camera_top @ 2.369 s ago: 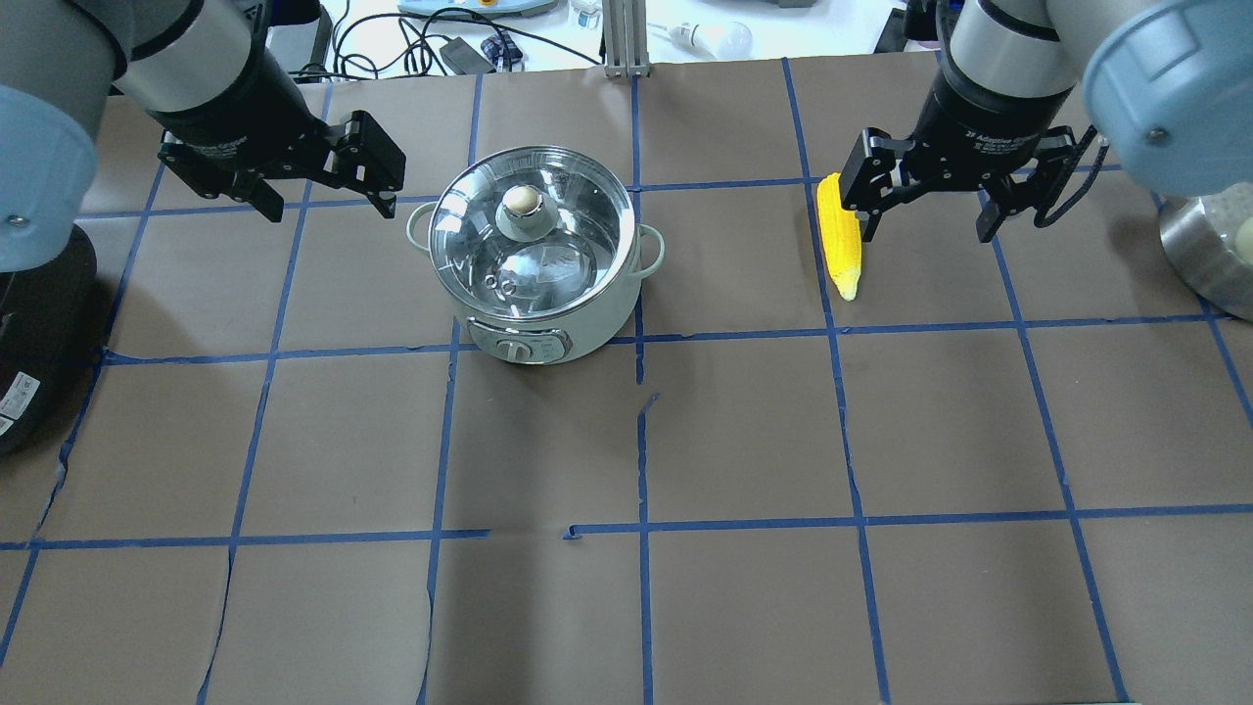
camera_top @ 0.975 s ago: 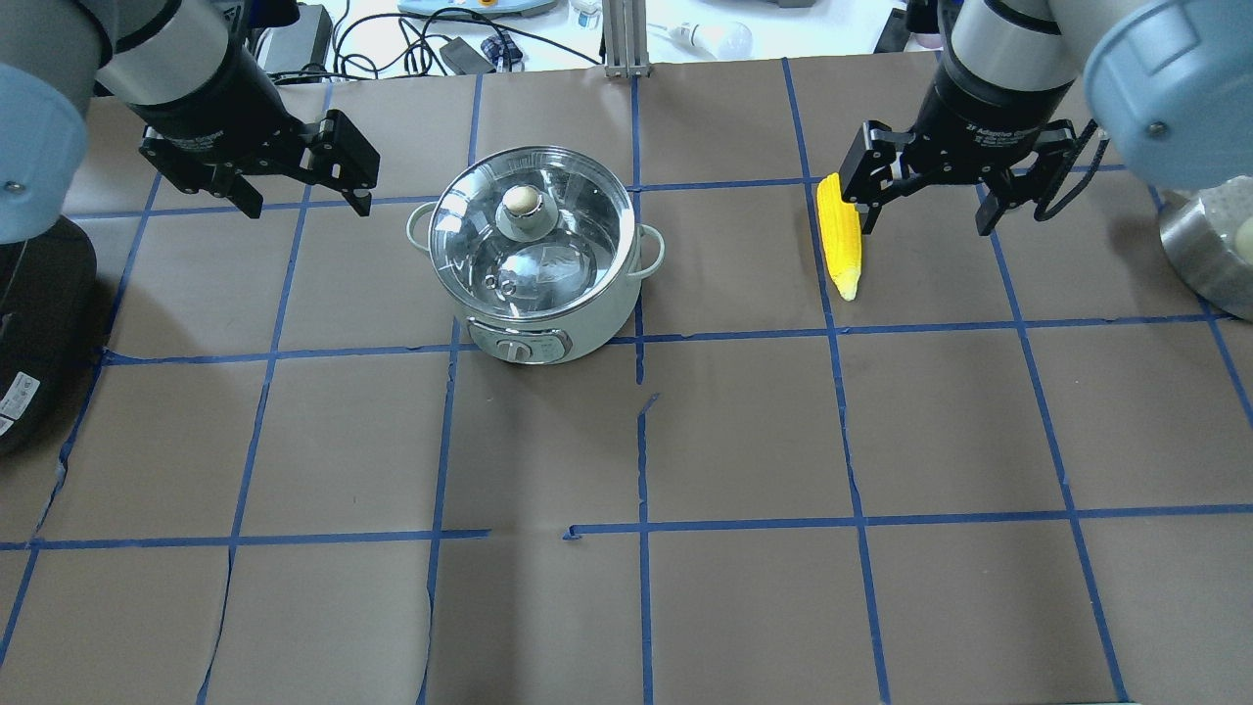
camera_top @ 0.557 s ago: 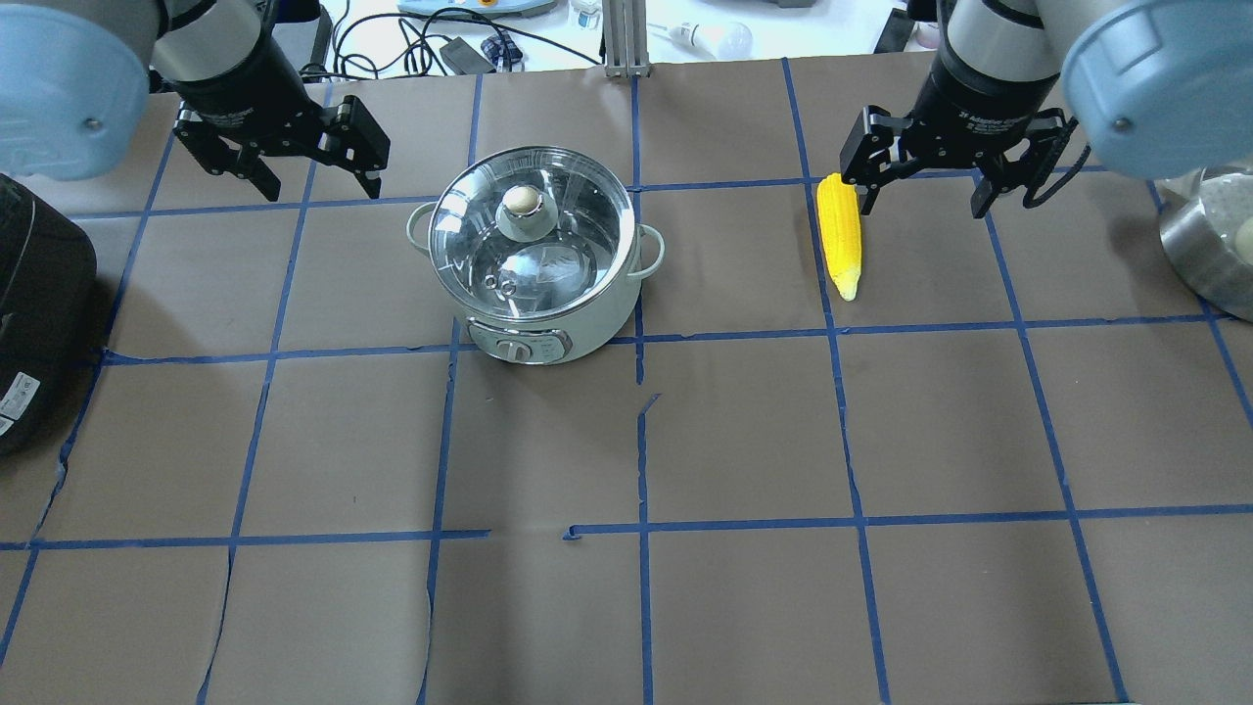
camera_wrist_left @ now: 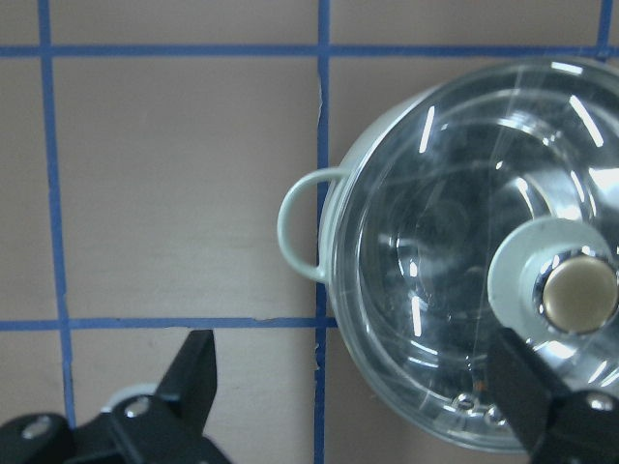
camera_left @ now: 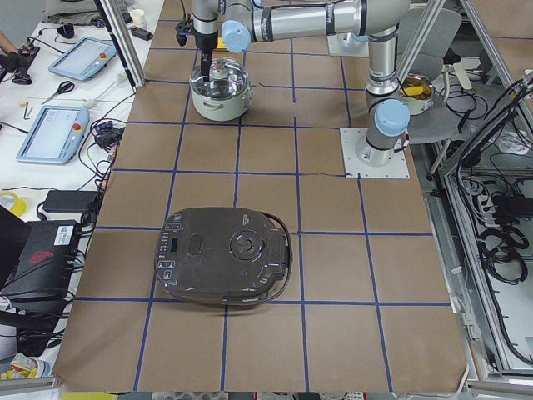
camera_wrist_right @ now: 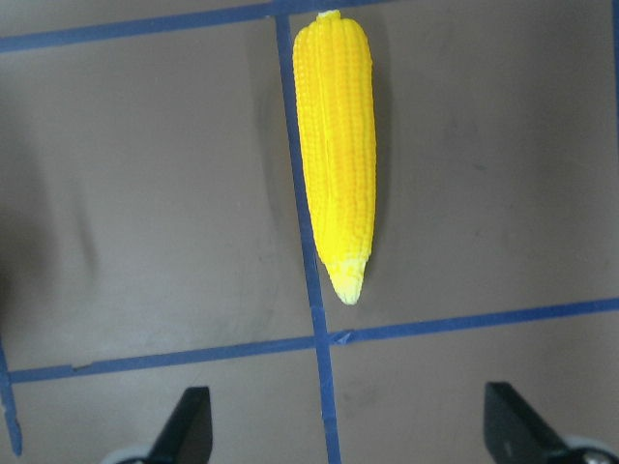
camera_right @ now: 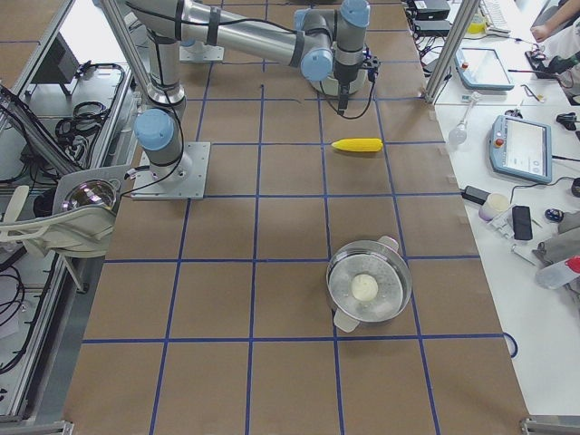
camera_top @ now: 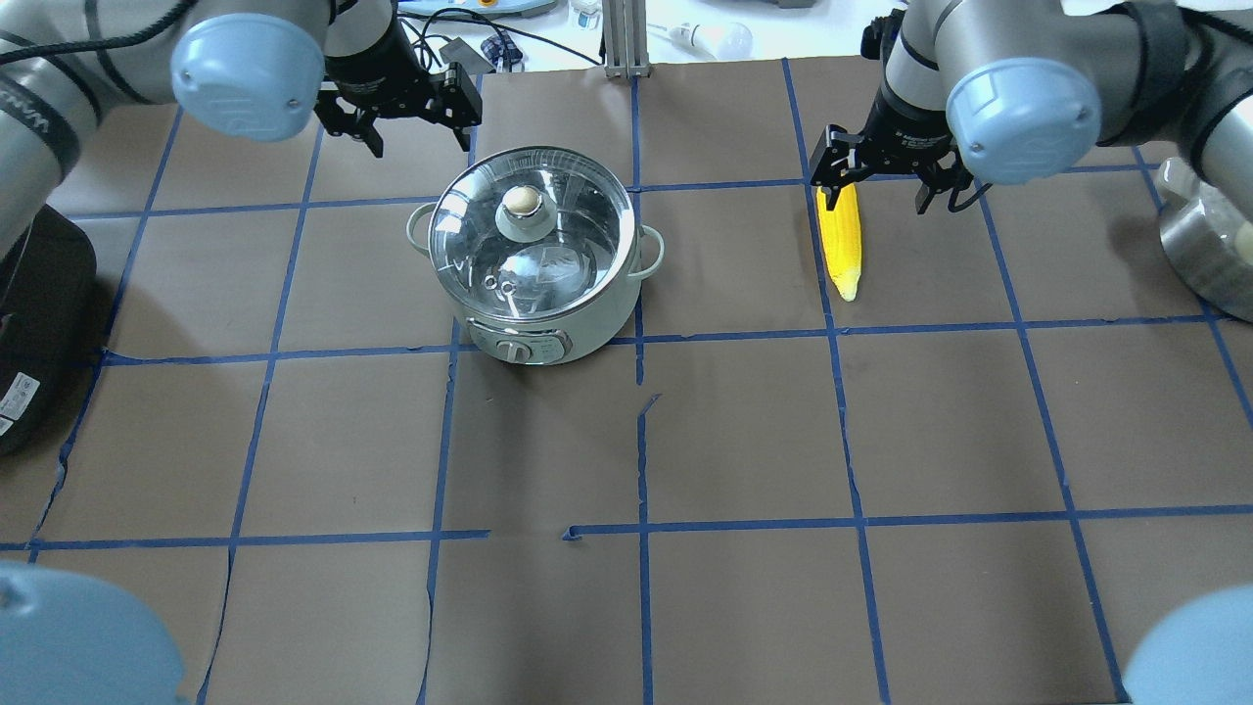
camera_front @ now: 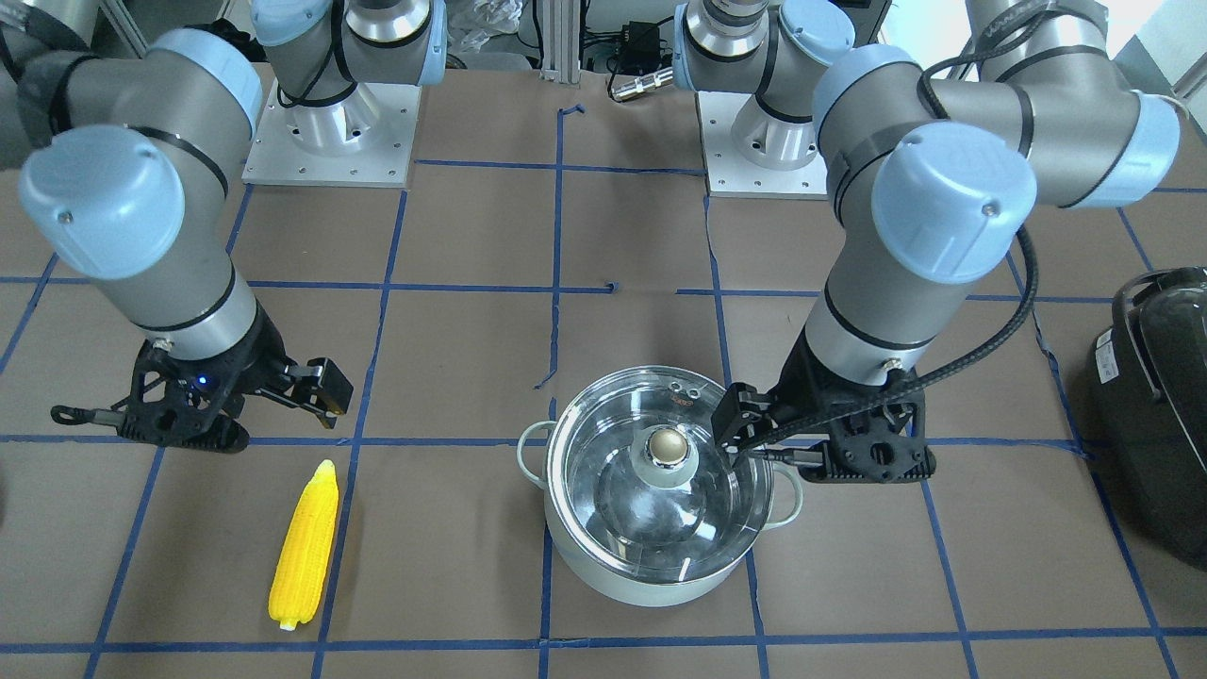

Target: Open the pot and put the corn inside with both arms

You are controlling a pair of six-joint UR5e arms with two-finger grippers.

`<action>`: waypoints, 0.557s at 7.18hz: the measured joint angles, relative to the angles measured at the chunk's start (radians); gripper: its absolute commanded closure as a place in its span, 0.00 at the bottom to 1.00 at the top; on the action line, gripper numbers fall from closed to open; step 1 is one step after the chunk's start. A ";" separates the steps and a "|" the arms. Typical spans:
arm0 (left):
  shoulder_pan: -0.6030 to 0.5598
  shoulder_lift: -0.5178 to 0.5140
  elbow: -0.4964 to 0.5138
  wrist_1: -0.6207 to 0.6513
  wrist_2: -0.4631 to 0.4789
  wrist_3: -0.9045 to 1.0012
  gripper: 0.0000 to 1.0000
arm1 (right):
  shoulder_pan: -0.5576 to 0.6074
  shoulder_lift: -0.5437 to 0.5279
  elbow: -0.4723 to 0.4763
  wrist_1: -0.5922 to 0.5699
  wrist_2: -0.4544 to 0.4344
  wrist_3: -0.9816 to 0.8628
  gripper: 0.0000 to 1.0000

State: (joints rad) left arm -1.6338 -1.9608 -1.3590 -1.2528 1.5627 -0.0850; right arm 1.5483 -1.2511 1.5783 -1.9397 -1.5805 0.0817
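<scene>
The mint-green pot [camera_top: 587, 313] stands with its glass lid on, brass knob [camera_top: 522, 202] on top; it also shows in the front view [camera_front: 651, 580]. My left gripper [camera_top: 421, 137] is open and empty, just beyond the pot's far left rim. In the left wrist view the pot [camera_wrist_left: 334, 222] and its knob [camera_wrist_left: 578, 295] lie to the right, ahead of the right finger. The yellow corn [camera_top: 842, 240] lies on the table. My right gripper [camera_top: 878, 196] is open and empty, near the corn's tapered end. The right wrist view shows the whole corn [camera_wrist_right: 334, 145] ahead of the gripper [camera_wrist_right: 343, 406].
A large black appliance [camera_top: 39, 323] sits at the table's left edge. A steel pot [camera_right: 369, 288] holding a white ball stands at the right end. Blue tape lines grid the brown table. Cables and devices lie beyond the far edge.
Both arms moved further out from the robot. The left gripper shifted right toward the pot's far rim. The right gripper shifted left near the corn's tapered end. Both stayed open.
</scene>
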 measured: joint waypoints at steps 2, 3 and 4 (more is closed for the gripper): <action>-0.055 -0.071 0.047 0.013 0.006 -0.066 0.00 | -0.001 0.113 -0.001 -0.166 -0.004 -0.017 0.00; -0.075 -0.093 0.049 0.016 0.006 -0.082 0.00 | -0.003 0.169 -0.001 -0.255 -0.010 -0.019 0.00; -0.089 -0.101 0.044 0.015 0.007 -0.088 0.03 | -0.004 0.219 -0.003 -0.332 -0.014 -0.018 0.00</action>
State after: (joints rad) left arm -1.7223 -2.0621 -1.3153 -1.2379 1.5697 -0.1734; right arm 1.5443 -1.0324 1.5757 -2.2712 -1.5947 0.0632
